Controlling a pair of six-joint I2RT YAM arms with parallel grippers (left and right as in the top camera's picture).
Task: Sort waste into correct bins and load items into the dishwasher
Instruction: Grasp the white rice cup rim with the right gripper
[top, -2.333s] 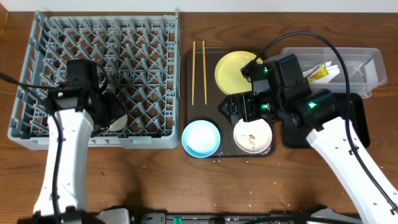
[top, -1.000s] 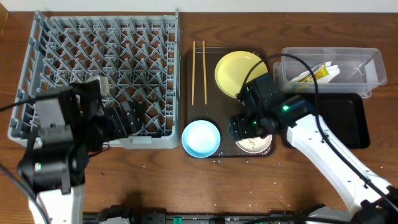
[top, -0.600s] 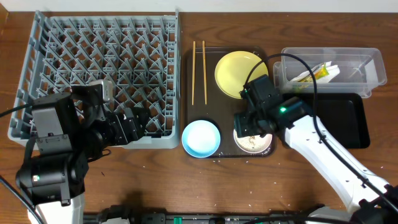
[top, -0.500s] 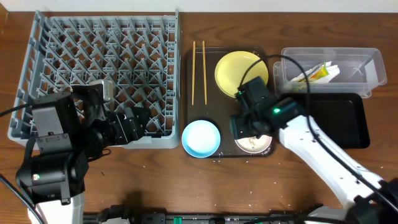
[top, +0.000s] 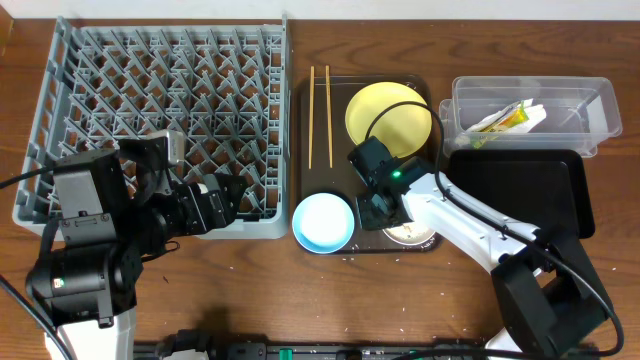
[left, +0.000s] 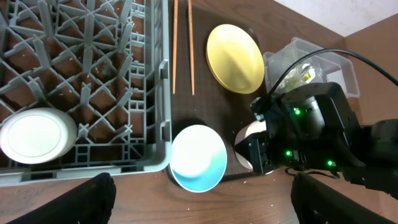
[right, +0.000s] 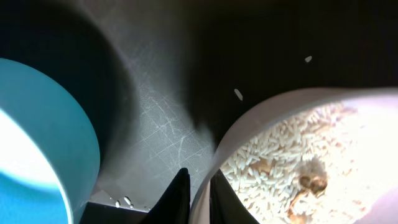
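White bowl (right: 280, 102) rim pinched in right gripper (right: 196, 186), jaws narrow, rice (right: 280, 155) inside. Left gripper (left: 211, 199) wide, empty. Done: cup (left: 34, 134) in rack (left: 163, 93), wrapper (top: 500, 118) and paper (top: 535, 112) in tub (top: 590, 100). To do: rice, white bowl, blue bowl (top: 323, 222) beside right gripper, plate (top: 385, 115) and chopsticks (top: 319, 115) beyond it.

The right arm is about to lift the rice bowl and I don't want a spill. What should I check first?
1. Right gripper pinching the white bowl rim: ok, a finger each side.
2. Food scraps inside the bowl: ok; several grains lie on the serving tray.
3. Light blue bowl apart from the white bowl: ok.
4. Black tray unobstructed: ok.
5. Left gripper out of the path: ok, open at the dish rack.
6. Grip firm enough: cannot tell.
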